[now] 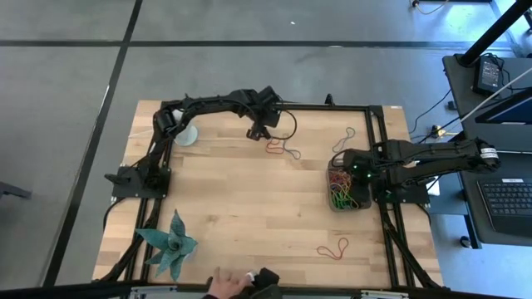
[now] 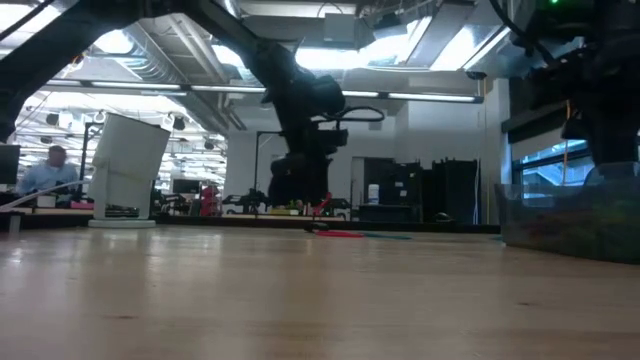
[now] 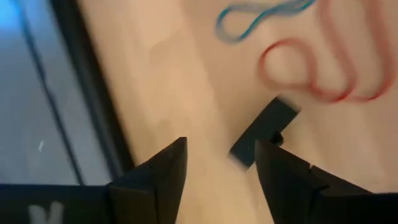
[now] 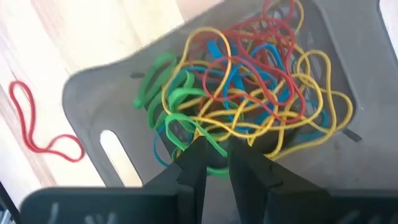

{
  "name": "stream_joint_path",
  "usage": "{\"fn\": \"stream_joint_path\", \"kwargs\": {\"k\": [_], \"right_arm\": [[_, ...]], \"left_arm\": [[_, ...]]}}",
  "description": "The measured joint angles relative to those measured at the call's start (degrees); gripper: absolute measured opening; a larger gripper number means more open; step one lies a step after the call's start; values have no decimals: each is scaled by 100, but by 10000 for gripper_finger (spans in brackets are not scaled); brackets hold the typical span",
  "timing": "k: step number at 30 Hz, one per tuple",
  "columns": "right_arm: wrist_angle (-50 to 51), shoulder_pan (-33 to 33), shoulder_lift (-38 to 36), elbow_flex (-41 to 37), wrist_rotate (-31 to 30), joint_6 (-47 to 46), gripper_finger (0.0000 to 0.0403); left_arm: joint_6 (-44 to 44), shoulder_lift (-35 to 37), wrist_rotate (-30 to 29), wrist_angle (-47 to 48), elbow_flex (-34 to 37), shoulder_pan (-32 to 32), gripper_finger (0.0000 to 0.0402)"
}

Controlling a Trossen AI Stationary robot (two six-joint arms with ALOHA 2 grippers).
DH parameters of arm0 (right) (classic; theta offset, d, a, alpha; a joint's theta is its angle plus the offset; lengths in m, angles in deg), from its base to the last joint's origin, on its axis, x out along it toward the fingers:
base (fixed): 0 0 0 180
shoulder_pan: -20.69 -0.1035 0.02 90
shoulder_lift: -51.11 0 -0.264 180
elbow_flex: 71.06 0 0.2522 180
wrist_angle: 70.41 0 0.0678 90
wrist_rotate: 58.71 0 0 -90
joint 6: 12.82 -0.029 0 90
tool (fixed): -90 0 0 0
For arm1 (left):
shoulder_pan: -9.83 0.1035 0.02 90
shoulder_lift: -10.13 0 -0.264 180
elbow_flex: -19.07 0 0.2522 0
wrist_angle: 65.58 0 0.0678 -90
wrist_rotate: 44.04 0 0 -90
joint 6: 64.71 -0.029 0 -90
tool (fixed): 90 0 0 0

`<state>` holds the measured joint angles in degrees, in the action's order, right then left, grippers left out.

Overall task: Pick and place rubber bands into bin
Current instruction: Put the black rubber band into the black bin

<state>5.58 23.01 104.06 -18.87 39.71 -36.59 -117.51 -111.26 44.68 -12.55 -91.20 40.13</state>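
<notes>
My left gripper [image 3: 221, 155] stands open, pointing down at the far middle of the table [image 1: 254, 133]. A red rubber band [image 3: 323, 68] and a blue one [image 3: 261, 15] lie flat on the wood just beyond it. A small black oblong piece [image 3: 261, 129] lies right by one fingertip; whether they touch I cannot tell. The dark grey bin [image 4: 112, 93] stands at the right side [image 1: 366, 204] with a tangle of red, yellow, green and blue bands [image 4: 249, 93] in it. My right gripper [image 4: 214, 155] hangs over the bin.
A dark band [image 1: 346, 137] lies at the far right and a red one [image 1: 332, 249] near the front. A white cup [image 1: 186, 134] stands far left, a plant [image 1: 170, 245] near left. A person's hand [image 1: 226, 286] is at the near edge.
</notes>
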Motion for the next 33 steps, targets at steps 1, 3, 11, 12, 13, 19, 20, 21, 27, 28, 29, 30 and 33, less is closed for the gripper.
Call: {"fn": "stream_joint_path", "kwargs": {"k": [1, 3, 11, 12, 13, 19, 20, 21, 27, 28, 29, 30, 33], "right_arm": [[-33, 0, 0, 0, -6, 0, 68], [-82, 0, 0, 0, -60, -22, 68], [-337, 0, 0, 0, -149, -329, 68], [-392, 0, 0, 0, -147, -362, 68], [-462, 0, 0, 0, -149, -419, 68], [-703, 2, 2, 0, -295, -599, 68], [-749, 2, 2, 0, -299, -599, 68], [-776, 2, 2, 0, -298, -603, 68], [-933, 2, 2, 2, -300, -616, 68], [-979, 2, 2, 1, -302, -616, 68], [-1025, 2, 2, 2, -302, -616, 68], [-1045, 2, 2, 2, -302, -616, 68], [-1127, 2, 2, 2, -304, -612, 68]], "left_arm": [[-134, -10, 204, -8, 0, -14, 187], [-322, -39, 499, -12, 0, -44, 190], [-1002, -149, 434, 4, 0, -153, 181], [-993, -192, 378, -31, -8, -148, 181], [-935, -232, 370, 15, -9, -144, 180], [-778, -546, 418, 328, -2, -118, 180], [-778, -585, 415, 331, -2, -120, 180], [-780, -599, 400, 300, 6, -122, 180], [-645, -586, 380, 95, -4, -63, 174], [-582, -586, 384, 110, -4, -46, 168], [-488, -584, 370, 121, -4, -23, 161], [-377, -584, 327, 138, -4, 4, 151], [37, -584, 246, 271, -4, 131, 114]]}}
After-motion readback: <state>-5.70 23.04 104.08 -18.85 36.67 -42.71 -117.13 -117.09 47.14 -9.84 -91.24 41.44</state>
